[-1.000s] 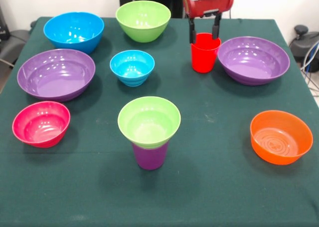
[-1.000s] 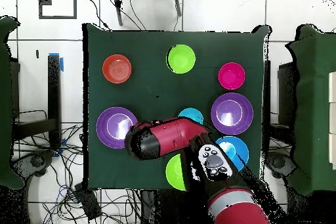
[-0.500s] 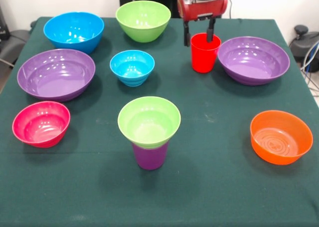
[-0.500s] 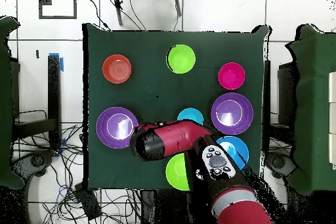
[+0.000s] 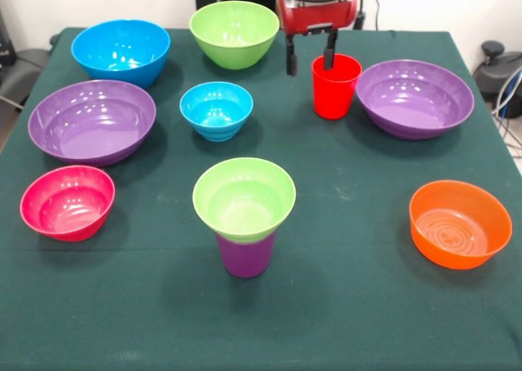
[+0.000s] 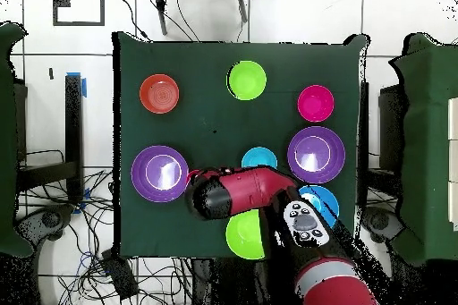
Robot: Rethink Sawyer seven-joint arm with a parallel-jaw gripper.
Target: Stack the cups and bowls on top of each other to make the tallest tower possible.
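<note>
Nearest the camera, the tower stands started: a small lime green bowl seated on the purple cup; further back the red cup waits upright beside a wide purple bowl; behind it the gripper hangs, fingers apart, offset beside the rim, holding nothing; next it must centre over that cup and close; overhead, the arm hides most of the cup.
</note>
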